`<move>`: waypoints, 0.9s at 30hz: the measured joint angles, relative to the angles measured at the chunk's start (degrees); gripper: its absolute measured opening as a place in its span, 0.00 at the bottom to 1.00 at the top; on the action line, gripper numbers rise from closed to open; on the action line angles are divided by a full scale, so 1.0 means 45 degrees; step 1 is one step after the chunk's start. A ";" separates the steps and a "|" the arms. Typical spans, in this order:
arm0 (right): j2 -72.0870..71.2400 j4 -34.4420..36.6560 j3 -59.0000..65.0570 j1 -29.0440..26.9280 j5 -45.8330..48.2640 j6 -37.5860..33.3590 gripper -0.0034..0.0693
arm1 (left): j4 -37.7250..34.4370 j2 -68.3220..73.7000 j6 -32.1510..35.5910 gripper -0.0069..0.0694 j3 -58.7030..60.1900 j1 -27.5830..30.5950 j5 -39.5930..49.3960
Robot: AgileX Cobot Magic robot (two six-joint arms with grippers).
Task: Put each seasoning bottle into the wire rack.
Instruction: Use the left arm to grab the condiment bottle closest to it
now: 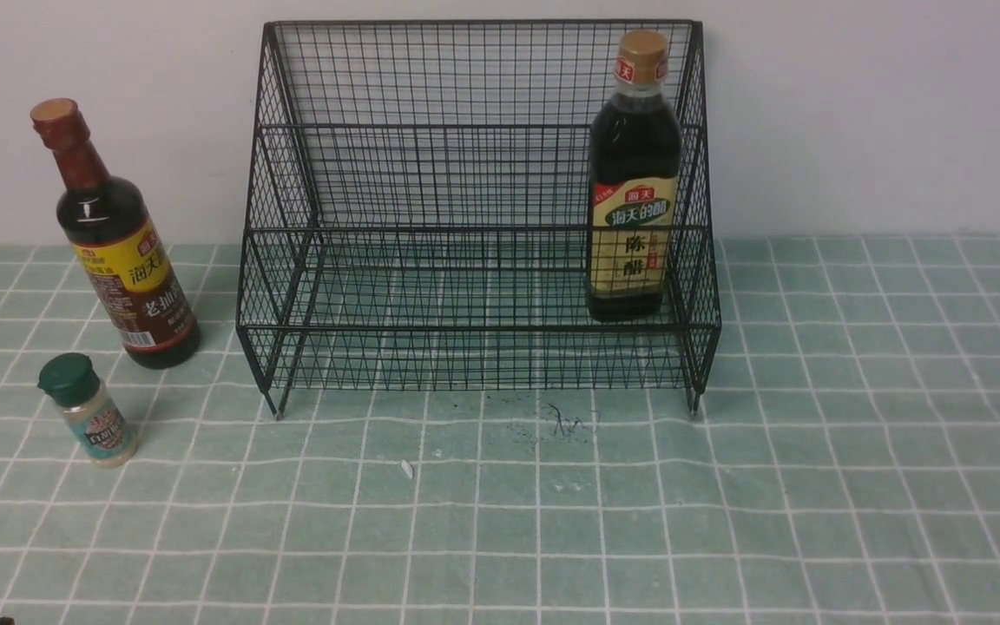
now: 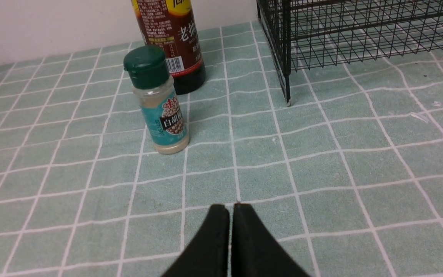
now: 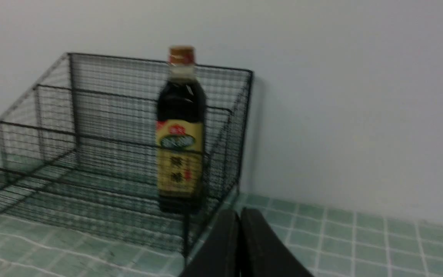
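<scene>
The black wire rack (image 1: 474, 130) stands against the wall. A tall dark bottle with a tan cap and beige label (image 1: 632, 182) stands upright inside it at the right end of the lower tier; the right wrist view shows this tan-capped bottle (image 3: 181, 130) too. Left of the rack, on the cloth, stands the dark bottle with a red neck and yellow-brown label (image 1: 114, 239). In front of it is the small green-capped shaker (image 1: 88, 410). My left gripper (image 2: 231, 206) is shut and empty, short of the shaker (image 2: 158, 100). My right gripper (image 3: 238, 211) is shut and empty, well short of the rack.
A green tiled cloth (image 1: 856, 434) covers the table up to a pale wall. Dark specks and a small white scrap (image 1: 407, 470) lie on the cloth in front of the rack.
</scene>
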 joint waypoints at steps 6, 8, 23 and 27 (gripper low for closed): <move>-0.1087 -0.0112 0.2487 -0.2256 0.0101 -0.0054 0.03 | 0.0000 0.0000 0.0000 0.08 0.0000 0.0000 0.0000; -0.1349 -0.0121 0.2886 -0.2646 0.0617 -0.0054 0.03 | 0.0000 0.0000 0.0000 0.08 0.0000 0.0000 0.0000; -0.1426 -0.0135 0.2864 -0.2913 0.1080 -0.0054 0.03 | 0.0000 0.0000 0.0000 0.08 0.0000 0.0000 0.0000; -0.1426 -0.0135 0.2864 -0.2913 0.1080 -0.0054 0.03 | 0.0000 0.0000 0.0000 0.08 0.0000 0.0000 0.0000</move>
